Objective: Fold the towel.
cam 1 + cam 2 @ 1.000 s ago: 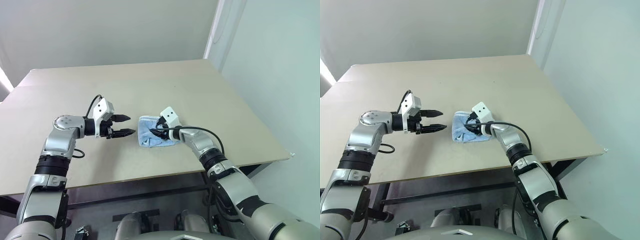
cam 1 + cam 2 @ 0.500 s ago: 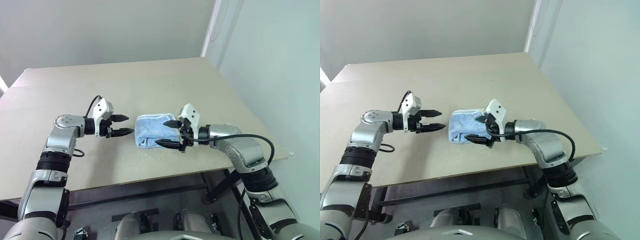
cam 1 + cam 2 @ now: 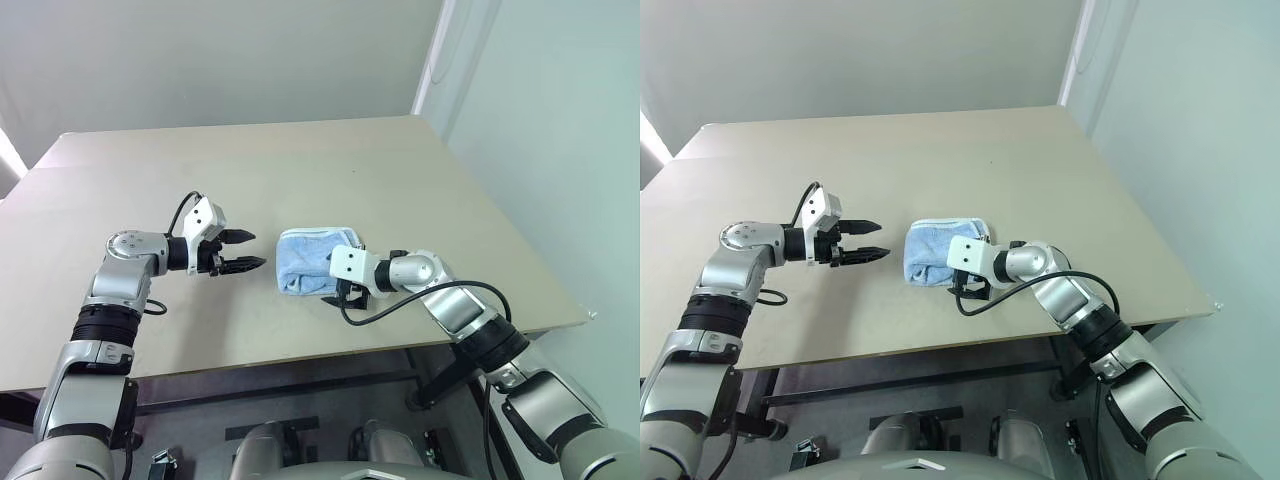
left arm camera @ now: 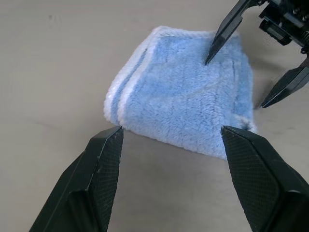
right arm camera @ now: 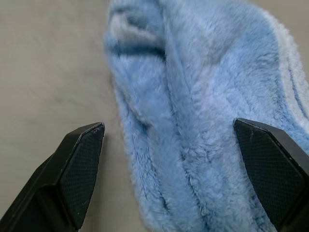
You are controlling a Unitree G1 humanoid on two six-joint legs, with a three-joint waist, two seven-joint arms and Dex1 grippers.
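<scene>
— Two grippers were over the table (image 3: 420, 180), and between them sat the towel (image 3: 305, 262), folded into a small light blue bundle near the middle of the tabletop's near half.

— How did the left gripper (image 3: 251, 250) stand?

— It hovered well above the table, off to the towel's left and clear of it, pointing across at the bundle. Its two black fingers (image 4: 99, 164) were spread wide with nothing between them; from the left wrist camera they framed the towel without touching it.

— And the right gripper (image 3: 966, 288)?

— It was at the towel's near right corner, its white block above the cloth's edge. From its own wrist camera, the fingers (image 5: 77, 166) stood wide apart, one over bare table, the other over the fluffy cloth. It gripped nothing. The left wrist camera caught those same black tips (image 4: 221, 38) at the bundle's far side, one tip right at the pile.

— What of the towel's shape?

— The white stitched edging showed in stacked layers along one side, so the folds lay one on another, and the top was a little rumpled.
</scene>
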